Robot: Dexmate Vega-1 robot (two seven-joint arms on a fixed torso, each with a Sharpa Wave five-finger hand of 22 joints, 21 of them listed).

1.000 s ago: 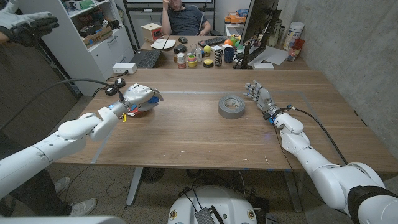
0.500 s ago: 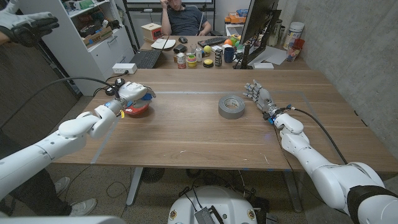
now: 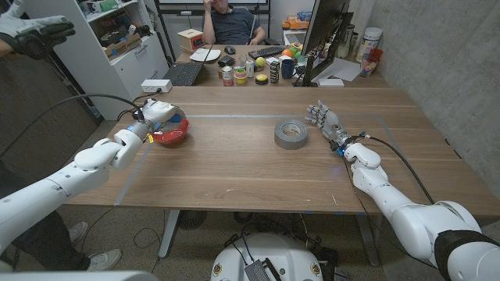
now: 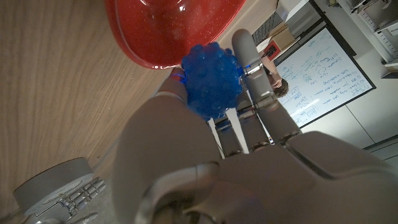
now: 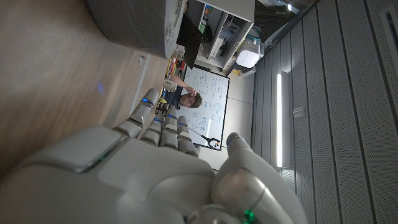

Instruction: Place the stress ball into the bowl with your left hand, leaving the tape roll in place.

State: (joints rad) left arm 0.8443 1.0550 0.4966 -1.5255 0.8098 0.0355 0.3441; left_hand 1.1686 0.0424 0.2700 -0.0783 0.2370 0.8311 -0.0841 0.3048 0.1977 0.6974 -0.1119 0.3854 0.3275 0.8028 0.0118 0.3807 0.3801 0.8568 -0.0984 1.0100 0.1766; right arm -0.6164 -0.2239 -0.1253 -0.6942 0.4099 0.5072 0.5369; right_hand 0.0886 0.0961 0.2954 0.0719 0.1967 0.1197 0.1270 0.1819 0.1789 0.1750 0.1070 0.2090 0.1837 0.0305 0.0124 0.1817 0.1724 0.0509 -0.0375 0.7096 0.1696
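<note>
The red bowl (image 3: 173,135) stands on the left part of the wooden table (image 3: 234,172). My left hand (image 3: 158,114) hovers at the bowl's far-left rim and pinches the blue knobbly stress ball (image 4: 210,77) between thumb and fingers (image 4: 255,68). In the left wrist view the ball sits just beside the rim of the bowl (image 4: 174,28). The grey tape roll (image 3: 291,133) lies at the table's middle right, and also shows close in the right wrist view (image 5: 134,22). My right hand (image 3: 326,121) stands upright just right of the roll, fingers apart and holding nothing.
A black cable and plug (image 3: 141,112) lie just behind my left hand, with a white box (image 3: 156,85) further back. Keyboards, jars and a monitor (image 3: 324,35) crowd the far desk, where a person (image 3: 230,19) sits. A gloved hand (image 3: 35,31) shows at the upper left.
My left hand has drawn back to the left and away from over the bowl, uncovering it, still holding the ball. The right hand and tape roll have not moved.
</note>
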